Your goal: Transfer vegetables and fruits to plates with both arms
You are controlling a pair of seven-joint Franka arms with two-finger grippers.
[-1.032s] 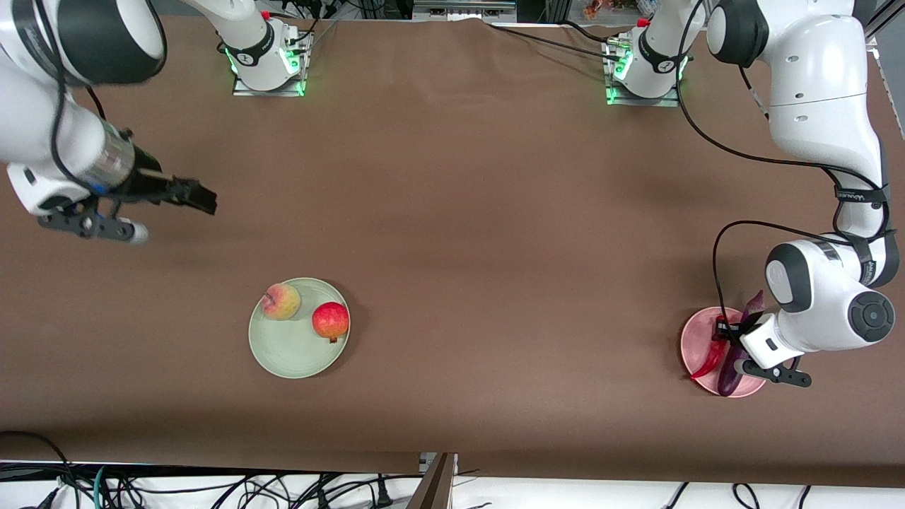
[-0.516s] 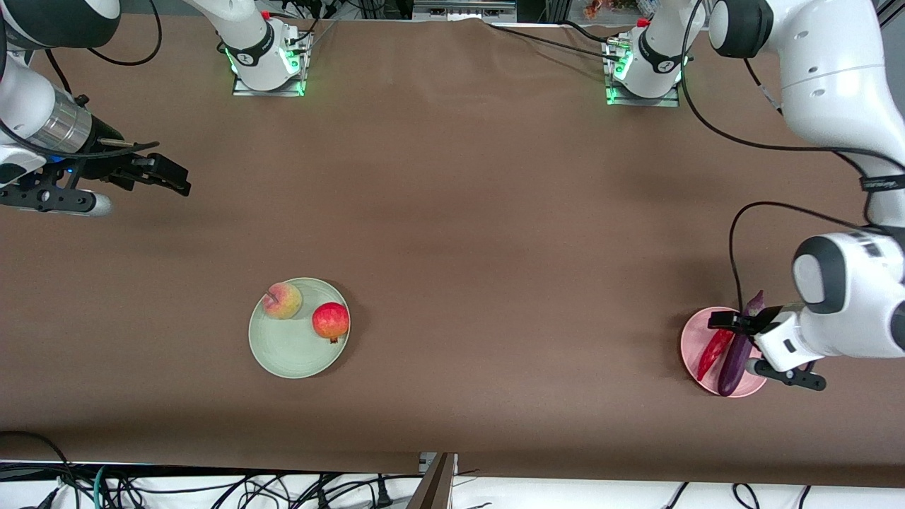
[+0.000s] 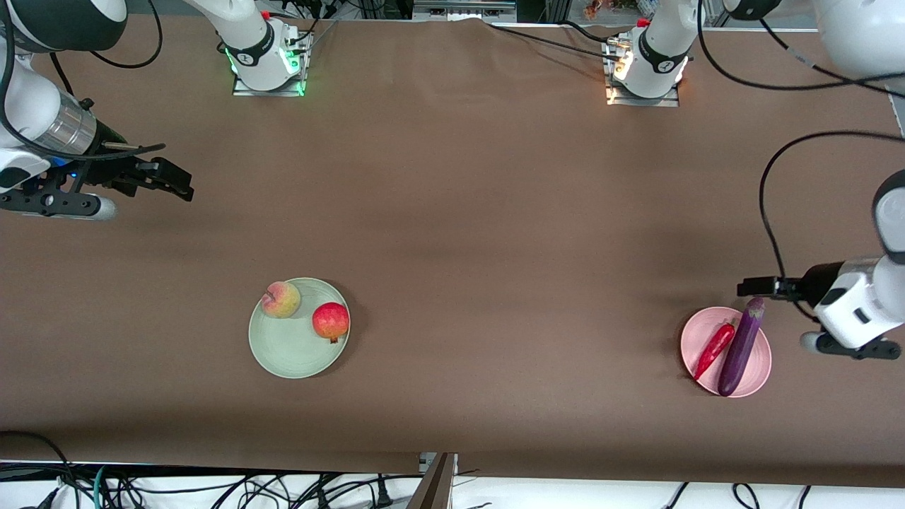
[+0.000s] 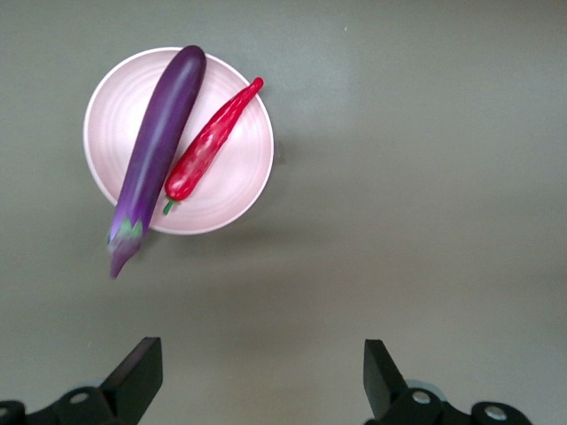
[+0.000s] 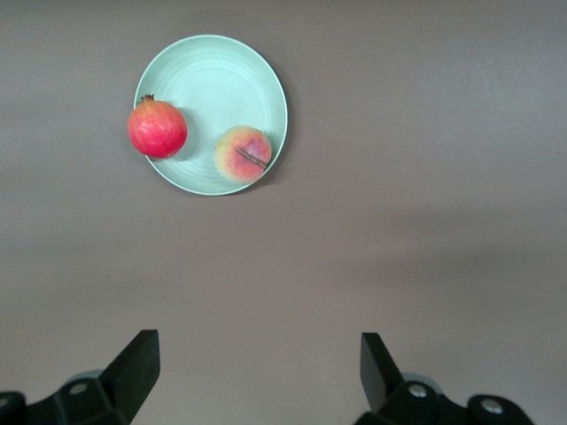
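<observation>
The purple eggplant (image 3: 739, 346) and the red chili (image 3: 714, 341) lie side by side on the pink plate (image 3: 762, 362). The eggplant's cap end sticks out over the rim. In the left wrist view the eggplant (image 4: 159, 142), the chili (image 4: 208, 146) and the plate (image 4: 239, 181) show apart from the fingers. The peach (image 3: 281, 300) and the pomegranate-like fruit (image 3: 331, 321) sit on the mint plate (image 3: 283, 351). My left gripper (image 3: 753, 288) (image 4: 263, 372) is open and empty over bare table beside the pink plate. My right gripper (image 3: 173, 184) (image 5: 259, 367) is open and empty over bare table at the right arm's end.
A brown cloth covers the table (image 3: 495, 247). The two arm bases (image 3: 265, 60) (image 3: 643, 67) stand at the table's edge farthest from the front camera. Cables (image 3: 212, 488) hang below the edge nearest it.
My left gripper has lifted off the pink plate and drawn back toward the left arm's end, leaving the eggplant and chili on it. My right gripper stayed near the right arm's end.
</observation>
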